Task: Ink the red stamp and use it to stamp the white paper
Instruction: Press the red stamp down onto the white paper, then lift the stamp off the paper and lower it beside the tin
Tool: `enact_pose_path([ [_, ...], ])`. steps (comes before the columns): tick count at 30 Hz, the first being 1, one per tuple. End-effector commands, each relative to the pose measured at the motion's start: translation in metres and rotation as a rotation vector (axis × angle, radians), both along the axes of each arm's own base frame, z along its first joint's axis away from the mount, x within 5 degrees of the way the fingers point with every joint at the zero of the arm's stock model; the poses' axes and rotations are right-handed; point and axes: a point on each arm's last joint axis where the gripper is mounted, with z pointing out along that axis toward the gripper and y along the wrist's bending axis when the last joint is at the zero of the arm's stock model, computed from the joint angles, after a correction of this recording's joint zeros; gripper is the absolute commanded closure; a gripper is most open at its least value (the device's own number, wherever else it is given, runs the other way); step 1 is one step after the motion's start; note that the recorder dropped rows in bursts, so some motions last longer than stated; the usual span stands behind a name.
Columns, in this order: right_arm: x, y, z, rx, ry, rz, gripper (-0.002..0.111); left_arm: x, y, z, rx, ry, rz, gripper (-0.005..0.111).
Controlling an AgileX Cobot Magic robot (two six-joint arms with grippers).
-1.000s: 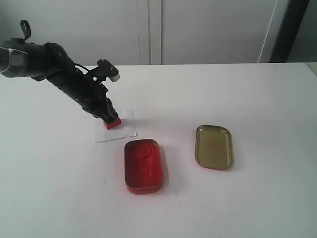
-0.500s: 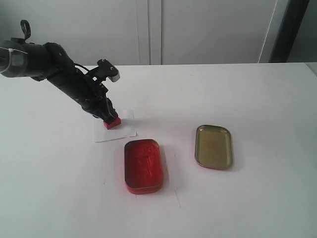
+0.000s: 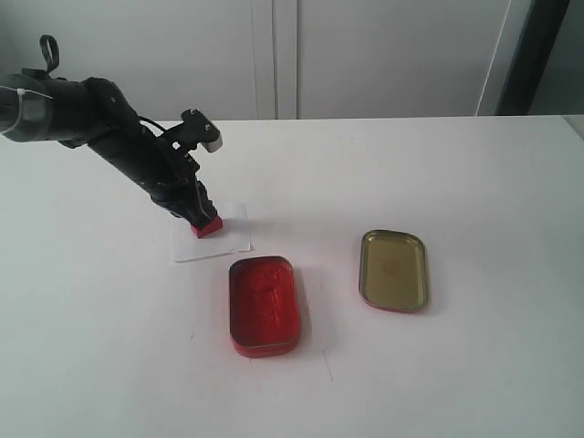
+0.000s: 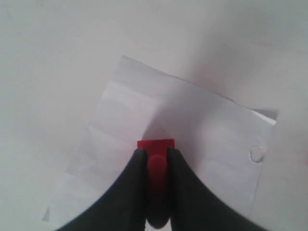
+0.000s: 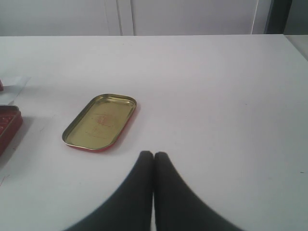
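The red stamp [image 3: 208,225] stands base down on the white paper [image 3: 215,244], left of the table's middle. My left gripper [image 3: 200,216] is shut on its handle. In the left wrist view the stamp's square base [image 4: 156,145] shows just past the black fingers [image 4: 137,166], pressed onto the sheet [image 4: 211,130]. My right gripper [image 5: 153,155] is shut with nothing between its fingers; it hangs above the bare table and does not show in the exterior view.
The open red ink-pad tin [image 3: 263,304] lies just in front of the paper. Its gold-lined lid [image 3: 393,270] lies to the right, also seen as the lid [image 5: 100,121] in the right wrist view. The white tabletop's far edge [image 3: 392,119] meets a wall.
The left arm has shifted very slightly; the stamp stays in the same spot on the paper.
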Motion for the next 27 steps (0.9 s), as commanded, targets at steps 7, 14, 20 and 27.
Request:
enact_pose_path([
  [7,0.000,0.000,0.000,0.002,-0.013,-0.006,0.108,-0.019,0.010,-0.013,0.133,0.118,-0.114,0.107],
  [14,0.000,0.000,0.000,0.002,-0.013,-0.006,0.108,-0.020,0.010,0.002,0.124,0.086,-0.114,0.107],
  [20,0.000,0.000,0.000,0.002,-0.013,-0.006,0.108,-0.020,0.011,0.016,0.113,0.051,-0.109,0.107],
  [27,0.000,0.000,0.000,0.002,-0.013,-0.006,0.108,-0.019,0.007,0.024,0.061,0.039,-0.091,0.107],
])
